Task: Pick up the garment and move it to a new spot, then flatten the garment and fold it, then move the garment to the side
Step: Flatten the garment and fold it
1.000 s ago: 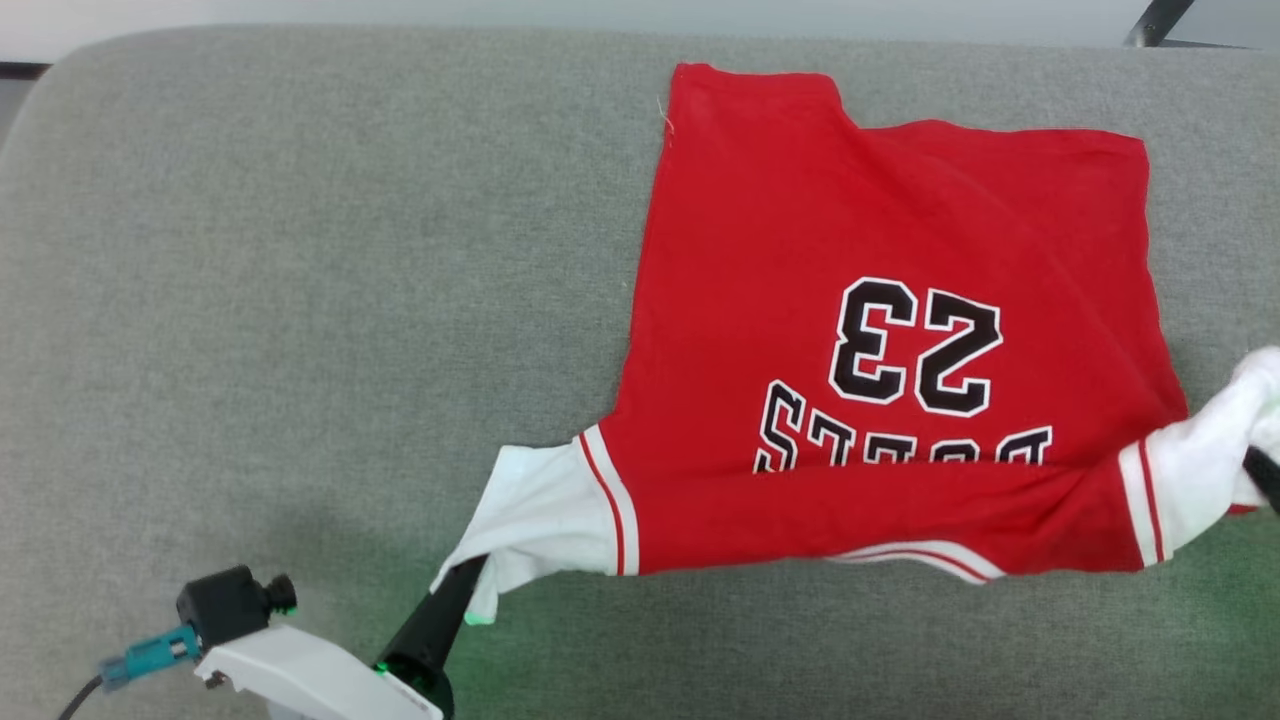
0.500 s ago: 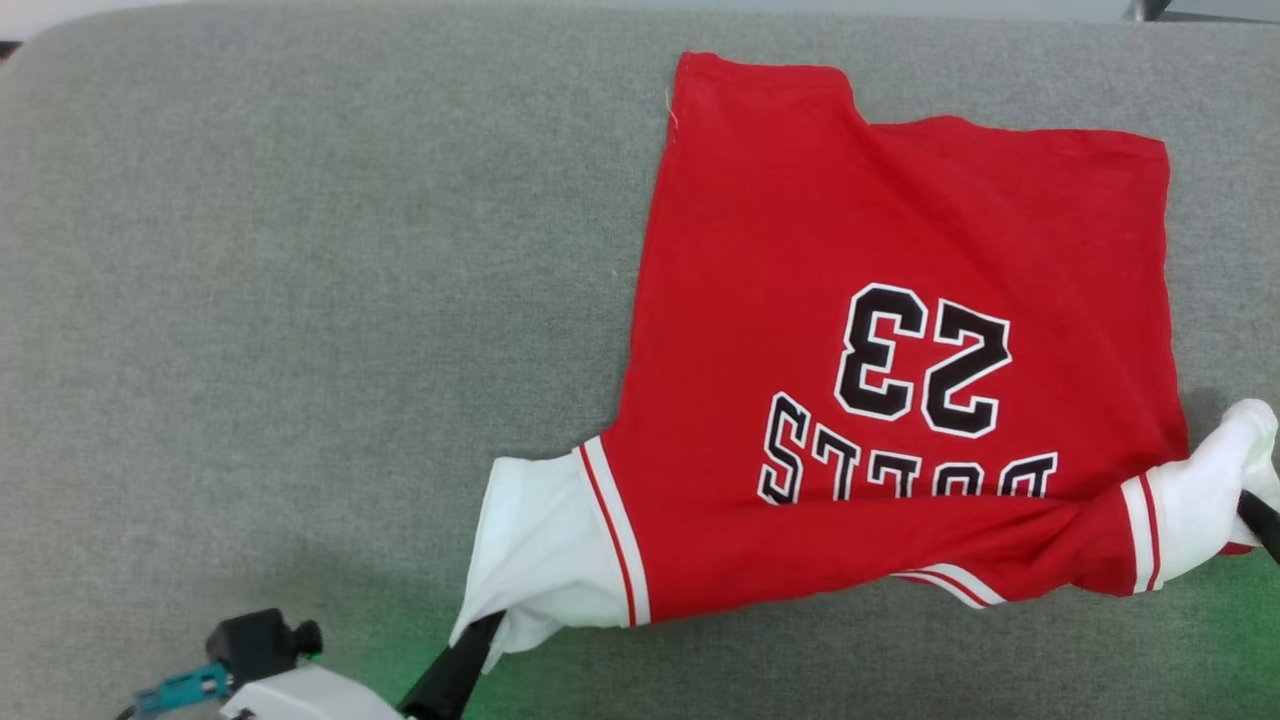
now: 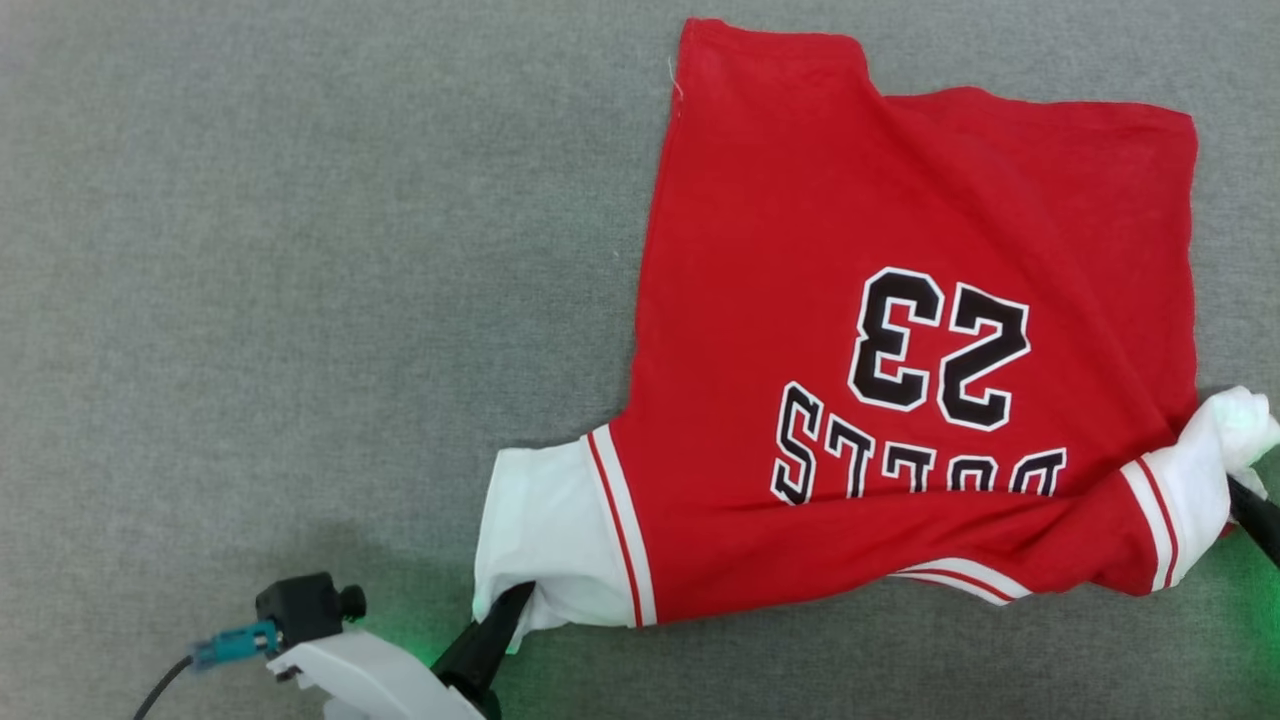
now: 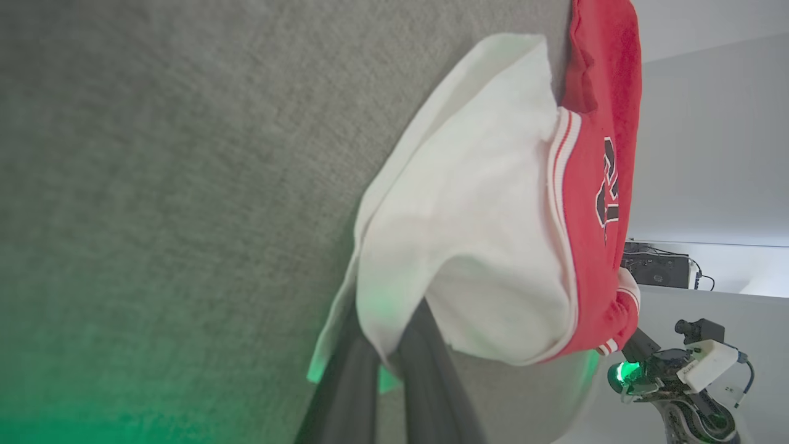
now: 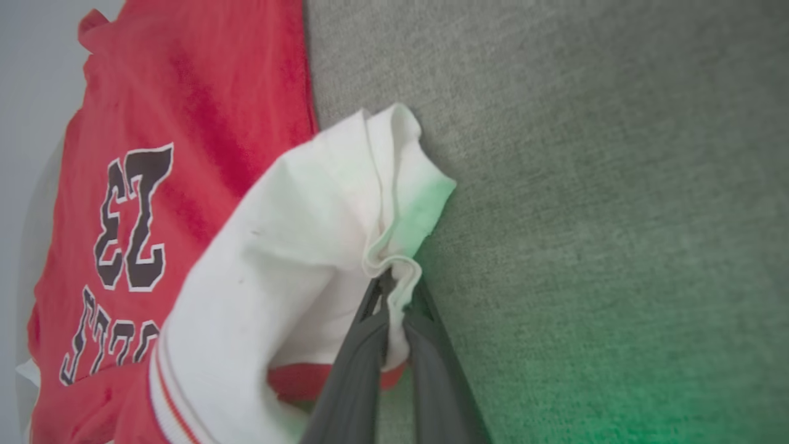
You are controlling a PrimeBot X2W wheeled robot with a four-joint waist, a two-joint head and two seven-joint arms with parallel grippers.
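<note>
Loosely spread red garment [image 3: 900, 250] on grey fabric surface [image 3: 300, 250], pale wall [image 4: 709, 154] beyond, jaws pinching both sleeves [image 3: 545, 520].

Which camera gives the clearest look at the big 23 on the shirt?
The head view: both digits of the "23" lie whole on the red garment, upside down. The right wrist view shows it slanted at its left; the left wrist view, a thin edge-on sliver.

A coarse grey woven fabric surface [image 3: 300, 250] spreads wide, with green light pooling along its near edge. Beyond it are pale grey walls [image 4: 709, 154] and a dark, cabled electronics box [image 4: 656, 270].
</note>
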